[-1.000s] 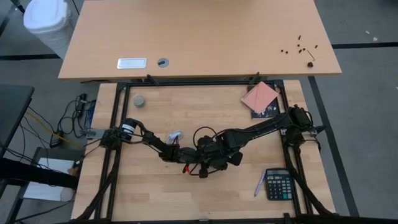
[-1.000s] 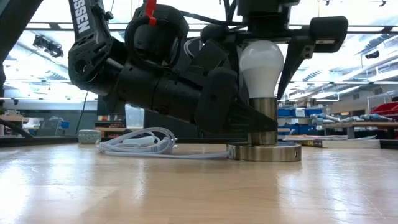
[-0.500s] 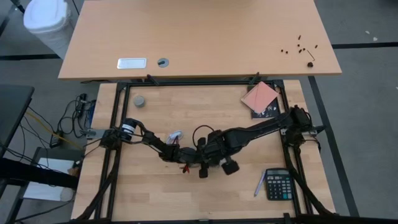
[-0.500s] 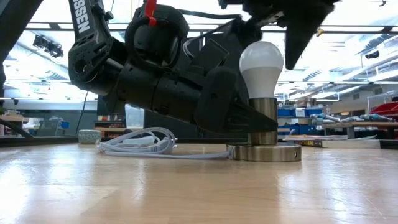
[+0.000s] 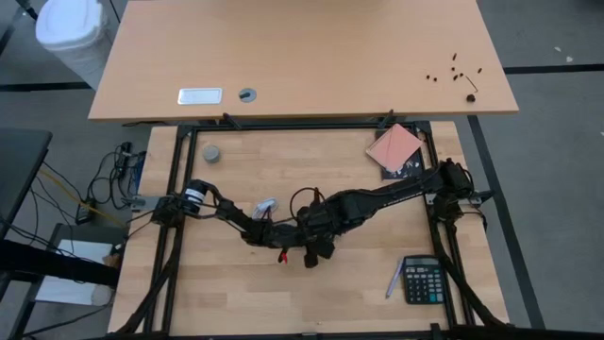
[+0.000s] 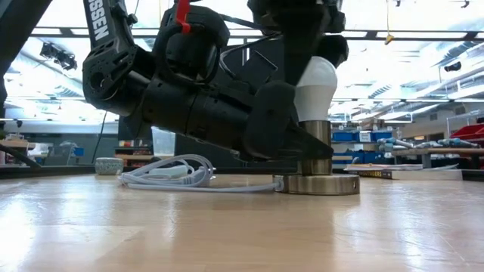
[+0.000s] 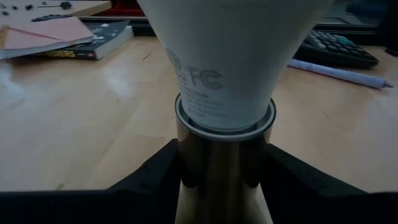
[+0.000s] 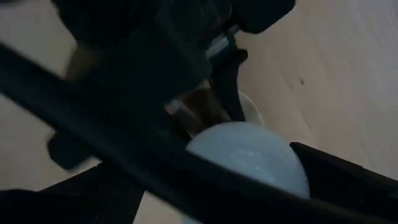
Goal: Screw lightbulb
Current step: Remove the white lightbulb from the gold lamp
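The white lightbulb (image 6: pixel 319 85) stands upright in the metal socket stem (image 6: pixel 318 130), which rises from a round base disc (image 6: pixel 318 183) on the wooden table. My left gripper (image 7: pixel 221 186) lies low and level, shut on that stem. My right gripper (image 8: pixel 249 162) hangs over the bulb pointing down. It is open, with a finger on either side of the bulb's dome (image 8: pixel 249 155). I cannot tell whether those fingers touch it. In the high view the right gripper (image 5: pixel 316 238) hides the bulb. My left gripper pinches the socket's upright metal stem (image 7: pixel 221 168) between its two fingers (image 7: pixel 155 177), just under the bulb's neck. The fingers come in level from the table's left side, across the stem. The socket stands upright with its base disc on the table.
The socket's white cable (image 6: pixel 162 175) lies coiled on the table behind my left arm. A calculator (image 5: pixel 423 280) and a pen (image 5: pixel 393 280) lie at the near right, a pink notebook (image 5: pixel 394 146) at the far right and a grey puck (image 5: pixel 212 153) at the far left.
My right gripper has let go of the bulb's dome, risen a little and rolled about a quarter turn above it. Its fingers now stand around the dome at a new angle. The bulb and socket have stayed upright in my left gripper's hold.
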